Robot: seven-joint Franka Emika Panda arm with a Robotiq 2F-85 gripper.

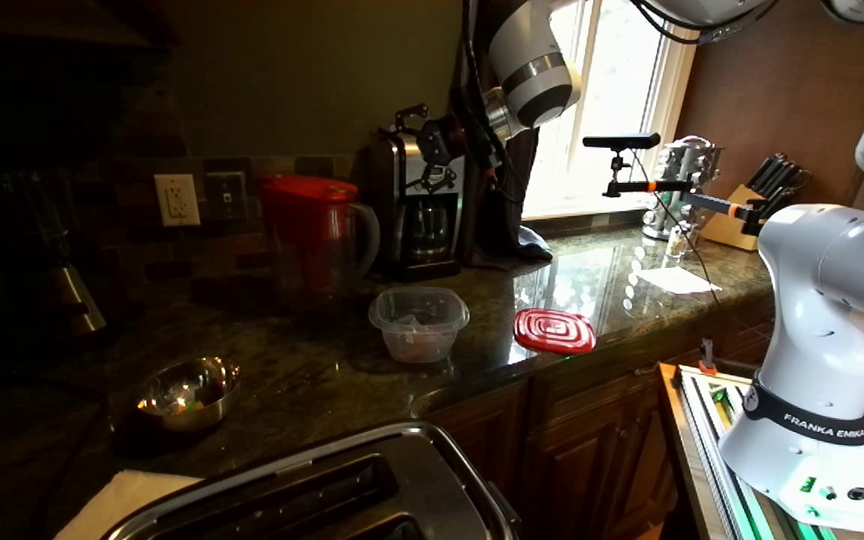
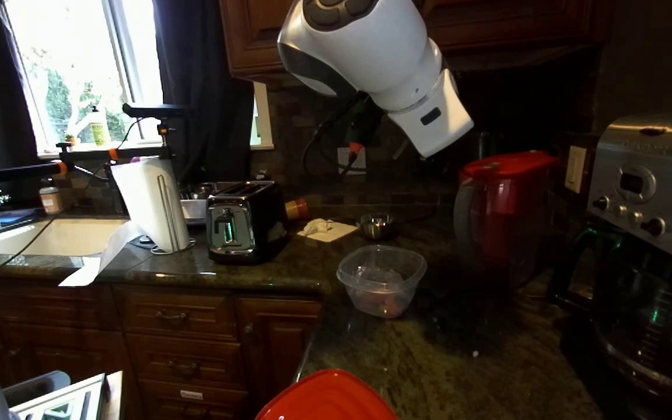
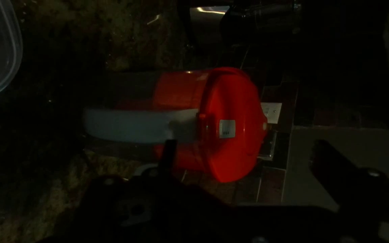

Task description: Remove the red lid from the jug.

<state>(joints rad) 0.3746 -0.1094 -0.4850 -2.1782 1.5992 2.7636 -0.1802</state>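
Note:
The jug stands upright on the dark counter, with a red upper part, a translucent lower body and a grey handle. The red lid sits on its top. In an exterior view the jug and lid show beside the coffee maker. In the wrist view the lid faces me and the jug's handle points left. My gripper is open and empty, its dark fingers spread wide, apart from the lid. In an exterior view the gripper is in front of the coffee maker; elsewhere the arm hides it.
A coffee maker stands close beside the jug. A clear plastic tub is in front of them. A red-and-white spiral disc lies near the counter edge. A metal bowl and toaster are also on the counter.

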